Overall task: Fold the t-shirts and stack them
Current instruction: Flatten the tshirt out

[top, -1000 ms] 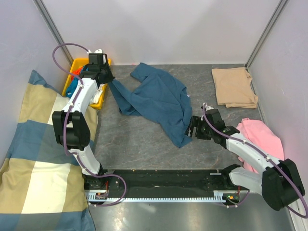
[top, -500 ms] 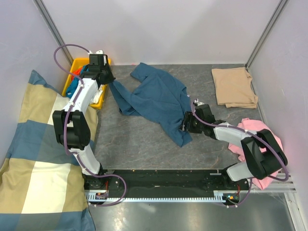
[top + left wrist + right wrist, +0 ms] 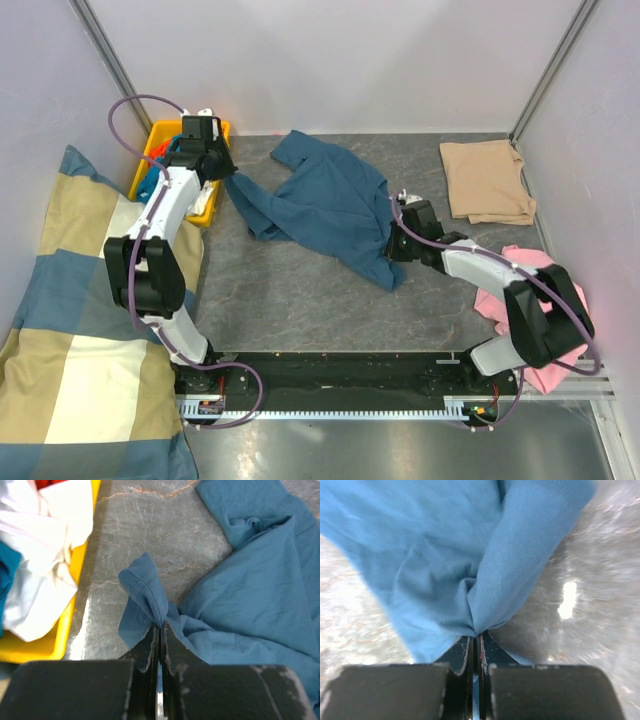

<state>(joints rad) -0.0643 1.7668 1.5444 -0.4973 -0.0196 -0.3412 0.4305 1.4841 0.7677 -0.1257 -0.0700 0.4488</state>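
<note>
Left gripper [image 3: 160,627]: jaws pressed together, pinching a hemmed edge of the teal t-shirt [image 3: 320,205]. The pinched cloth bunches up into a small peak right at the fingertips. The grip sits at the shirt's left end, just beside the yellow bin [image 3: 207,208].

Right gripper [image 3: 476,637]: jaws pressed together on a fold of the same teal t-shirt. The cloth gathers into creases at the tips and fans out away from them. The grip is on the shirt's right-hand lower edge, low over the table [image 3: 300,290].

The teal t-shirt lies crumpled and unfolded across the middle of the grey marbled table, stretched between the two grips. One lobe reaches toward the back wall, and a tail hangs toward the near side just left of the right gripper.

The tan t-shirt [image 3: 485,180] is folded flat in the back right corner, well apart from the teal one and from both grippers.

The pink garment [image 3: 528,263] is bunched at the right edge, partly under the right arm.

The yellow bin at back left holds white cloth [image 3: 45,555], with bits of teal and red also in it.

The checked cushion [image 3: 70,350] lies along the left side, beside the left arm.
</note>
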